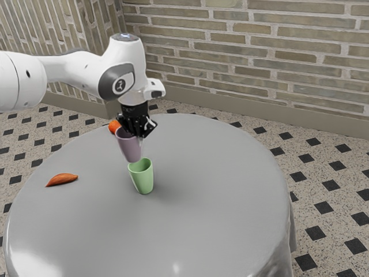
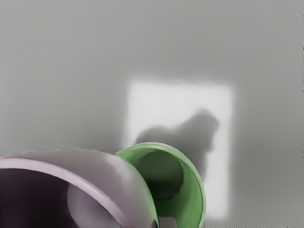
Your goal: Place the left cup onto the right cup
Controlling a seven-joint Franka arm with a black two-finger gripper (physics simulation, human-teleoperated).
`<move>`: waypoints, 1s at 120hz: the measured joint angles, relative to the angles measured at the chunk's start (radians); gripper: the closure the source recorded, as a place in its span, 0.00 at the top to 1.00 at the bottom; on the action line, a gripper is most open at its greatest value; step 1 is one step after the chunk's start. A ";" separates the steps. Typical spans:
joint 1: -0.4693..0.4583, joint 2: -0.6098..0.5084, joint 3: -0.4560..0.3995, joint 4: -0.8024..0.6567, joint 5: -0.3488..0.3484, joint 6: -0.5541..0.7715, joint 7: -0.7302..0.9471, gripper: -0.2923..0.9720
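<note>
Operator: Purple cup (image 2: 95, 183) lies closest under our hand in the wrist view, with its open mouth toward the camera.

Checker: Where do we locate it in the exterior view?

Operator: We see the purple cup (image 1: 130, 147) lifted clear of the table (image 1: 230, 208), tilted and hanging from the gripper (image 1: 137, 129). Its base sits just above the rim of the green cup (image 1: 142, 176), offset slightly toward the exterior view's left. We cannot tell whether base and rim touch.

Checker: Finger state?

Operator: We read both black fingers as clamped on the purple cup's rim, pinching its wall from two sides.

Checker: And the green cup?

Operator: It stands upright on the table, mouth open. In the wrist view the green cup (image 2: 187, 190) is partly covered by the purple cup's wall. Beyond it we note a bright patch on the table (image 2: 61, 71), crossed by a dark shadow.

Checker: Any writing?

Operator: Both cup walls show plain colour. We find a white mark (image 1: 119, 85) on the grey joint disc of the arm (image 1: 63, 69); it is too small to read.

Checker: Surroundings?

Operator: An orange wedge (image 1: 61, 179) lies on the table, well apart toward the exterior view's left. A second orange object (image 1: 114, 126) shows just behind the gripper. Past the table we see a brick wall (image 1: 259, 52) and a tiled floor (image 1: 328, 173).
</note>
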 joint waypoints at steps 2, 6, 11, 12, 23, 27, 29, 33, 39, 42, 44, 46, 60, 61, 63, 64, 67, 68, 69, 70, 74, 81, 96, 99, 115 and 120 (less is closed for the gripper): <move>0.000 0.000 -0.001 -0.002 0.000 0.001 -0.003 0.15; 0.001 0.002 -0.007 -0.005 0.000 0.002 -0.010 0.15; 0.001 0.004 -0.014 -0.007 0.000 0.003 -0.018 0.15; 0.000 0.004 -0.014 -0.007 0.000 0.004 -0.020 0.15; 0.000 0.007 -0.022 -0.008 0.000 0.007 -0.036 0.15; 0.001 0.007 -0.023 -0.008 0.001 0.008 -0.041 0.15; 0.001 0.007 -0.023 -0.008 0.001 0.009 -0.043 0.15; 0.001 0.008 -0.024 -0.008 0.001 0.009 -0.048 0.15; 0.001 0.009 -0.024 -0.007 0.001 0.010 -0.055 0.15; 0.001 0.009 -0.024 -0.007 0.001 0.011 -0.058 0.15; 0.001 0.009 -0.024 -0.007 0.001 0.011 -0.061 0.15; 0.001 0.009 -0.024 -0.007 0.002 0.011 -0.063 0.15; 0.001 0.009 -0.027 -0.008 0.002 0.012 -0.079 0.15; 0.001 0.009 -0.028 -0.008 0.002 0.012 -0.080 0.15; 0.001 0.009 -0.029 -0.007 0.002 0.012 -0.082 0.15; 0.001 0.009 -0.030 -0.007 0.002 0.012 -0.083 0.15; 0.001 0.008 -0.031 -0.008 0.003 0.012 -0.087 0.15; 0.001 0.008 -0.031 -0.008 0.003 0.012 -0.088 0.15; 0.001 0.008 -0.033 -0.008 0.003 0.012 -0.090 0.15; 0.001 0.008 -0.034 -0.008 0.003 0.012 -0.091 0.15; 0.001 0.008 -0.037 -0.008 0.004 0.012 -0.096 0.15; 0.001 0.008 -0.040 -0.008 0.005 0.011 -0.104 0.15; 0.001 0.010 -0.046 -0.008 0.006 0.011 -0.120 0.15; 0.001 0.011 -0.046 -0.008 0.006 0.011 -0.123 0.15; 0.001 0.013 -0.047 -0.008 0.007 0.011 -0.137 0.15; 0.001 0.014 -0.047 -0.008 0.007 0.011 -0.140 0.15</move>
